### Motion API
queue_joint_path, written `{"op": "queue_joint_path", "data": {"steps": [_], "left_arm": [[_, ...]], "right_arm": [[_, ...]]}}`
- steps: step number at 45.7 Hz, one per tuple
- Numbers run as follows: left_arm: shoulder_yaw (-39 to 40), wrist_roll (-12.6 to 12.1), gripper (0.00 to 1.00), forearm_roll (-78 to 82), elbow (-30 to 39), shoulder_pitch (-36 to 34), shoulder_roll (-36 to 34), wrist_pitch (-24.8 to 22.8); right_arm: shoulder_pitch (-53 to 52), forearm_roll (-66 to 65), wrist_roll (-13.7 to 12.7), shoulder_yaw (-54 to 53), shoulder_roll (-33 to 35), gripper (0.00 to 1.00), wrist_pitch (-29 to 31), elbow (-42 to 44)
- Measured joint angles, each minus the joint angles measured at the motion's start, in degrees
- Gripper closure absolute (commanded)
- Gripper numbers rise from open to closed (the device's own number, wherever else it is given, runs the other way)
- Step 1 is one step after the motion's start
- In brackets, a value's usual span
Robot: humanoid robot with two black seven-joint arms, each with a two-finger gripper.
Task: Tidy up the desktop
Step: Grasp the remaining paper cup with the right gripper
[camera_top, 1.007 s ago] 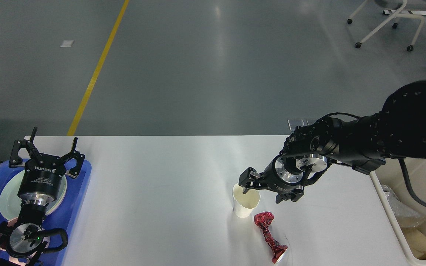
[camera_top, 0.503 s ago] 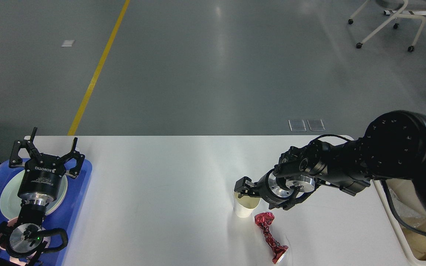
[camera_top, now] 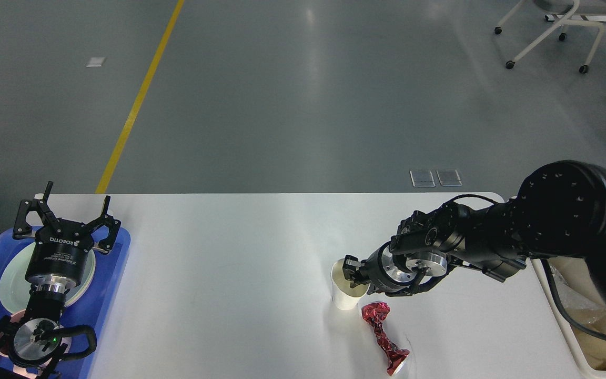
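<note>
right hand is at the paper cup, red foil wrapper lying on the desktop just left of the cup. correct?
Not quite. In the head view the red foil wrapper lies on the desktop just right of the paper cup, nearer the robot. The right hand is at the cup's rim.

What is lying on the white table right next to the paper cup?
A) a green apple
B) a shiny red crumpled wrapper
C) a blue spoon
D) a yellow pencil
B: a shiny red crumpled wrapper lies on the desktop just beside the paper cup, whose rim the right gripper is at.
</note>
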State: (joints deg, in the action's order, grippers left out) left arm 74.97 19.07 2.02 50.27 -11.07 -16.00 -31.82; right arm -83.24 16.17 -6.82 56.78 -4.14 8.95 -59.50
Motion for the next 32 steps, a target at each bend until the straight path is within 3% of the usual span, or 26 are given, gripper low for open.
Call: {"op": "queue_joint_path", "data": {"steps": [23, 32], "left_arm": [[0.00, 0.00, 0.04, 0.00, 0.00, 0.00, 0.00, 0.00], [0.00, 0.00, 0.04, 0.00, 0.00, 0.00, 0.00, 0.00]], "right_arm": [[-0.26, 0.23, 0.05, -0.10, 0.19, 1.00, -2.19, -0.61], [-5.51, 0.74, 0.12, -0.03, 1.62, 1.00, -1.93, -6.14]]}}
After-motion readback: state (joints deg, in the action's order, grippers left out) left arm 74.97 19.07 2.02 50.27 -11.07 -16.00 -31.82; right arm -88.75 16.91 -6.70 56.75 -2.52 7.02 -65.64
